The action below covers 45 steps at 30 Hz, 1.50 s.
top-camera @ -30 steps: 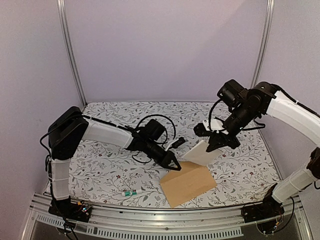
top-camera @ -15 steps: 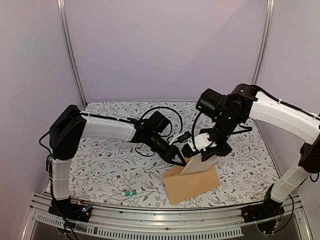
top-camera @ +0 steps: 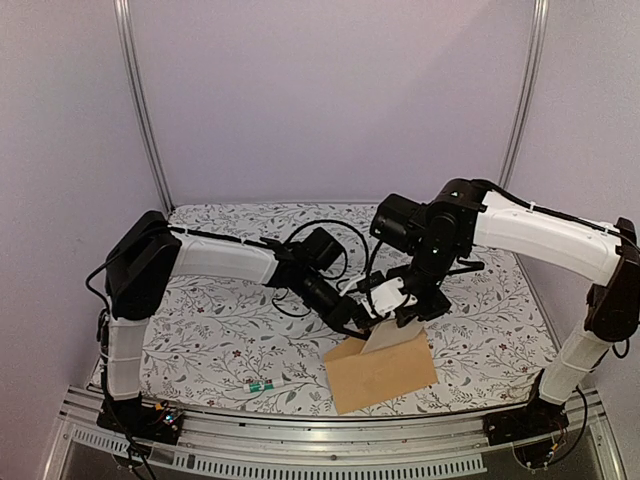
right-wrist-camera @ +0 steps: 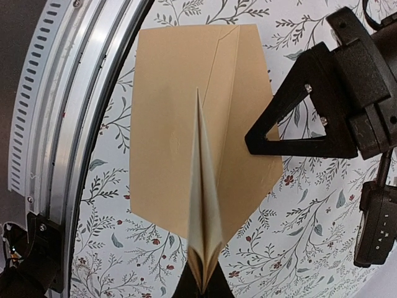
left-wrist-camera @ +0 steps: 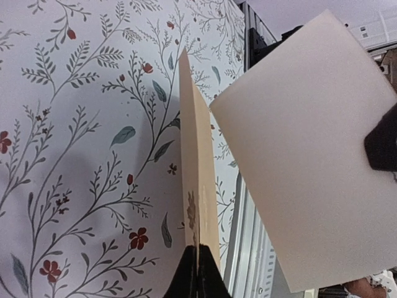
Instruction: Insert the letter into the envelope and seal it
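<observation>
**Item 1: the envelope**. Tan kraft paper, held up at a steep tilt over the flowered desk at about 5 o'clock, close to the front rail. Its pointed flap is lifted off the body and stands nearly upright, so the mouth is open.

**Item 2: left end effector**. It reaches in from the envelope's 10 o'clock. The fingers are fully closed and pinch the edge of the raised flap, holding it up and out of the way.

**Item 3: the letter**. A cream sheet, folded in half (from the right wrist it reads as a thin V, seen edge-on). It hangs in the air over the envelope, tilted, with its free edge pointing down towards the opened mouth. From where I stand I cannot tell whether that edge has gone inside. Most of the sheet is plainly outside.

**Item 4: right end effector**. It comes down from the envelope's 12 o'clock, closed tight on the folded end of the letter.

**Progress, as I judge it:**
- Done: the letter is folded and picked up, and the envelope is opened and held.
- In hand: lining the sheet up with the mouth.
- Left: sliding the letter in fully, letting it go, then folding the flap down and pressing it shut.
</observation>
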{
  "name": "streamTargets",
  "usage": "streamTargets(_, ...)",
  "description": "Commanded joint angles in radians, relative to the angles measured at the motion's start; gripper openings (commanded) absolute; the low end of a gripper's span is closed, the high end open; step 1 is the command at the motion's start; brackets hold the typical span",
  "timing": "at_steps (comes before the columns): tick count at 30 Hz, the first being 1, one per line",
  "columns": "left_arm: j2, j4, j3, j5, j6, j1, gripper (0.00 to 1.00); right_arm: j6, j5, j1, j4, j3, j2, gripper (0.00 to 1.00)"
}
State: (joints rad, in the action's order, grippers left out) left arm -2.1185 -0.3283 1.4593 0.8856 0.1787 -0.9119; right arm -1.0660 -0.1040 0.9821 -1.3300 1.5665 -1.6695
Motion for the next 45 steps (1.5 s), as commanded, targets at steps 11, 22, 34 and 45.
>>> streamTargets(11,-0.006,-0.023,0.031,0.011,-0.032,-0.025,0.00,0.004,0.006,0.009,0.059,-0.004,-0.051,0.00)
streamTargets(22,-0.002,-0.029,0.037,0.005,-0.033,-0.024,0.00,0.009,0.001,0.009,0.102,-0.056,-0.064,0.00)
streamTargets(34,-0.001,-0.028,0.042,-0.007,-0.040,-0.024,0.00,0.015,0.003,0.008,0.150,-0.087,-0.071,0.00)
streamTargets(45,-0.009,-0.031,0.053,-0.011,-0.045,-0.023,0.00,0.056,0.038,0.008,0.223,-0.082,-0.108,0.00)
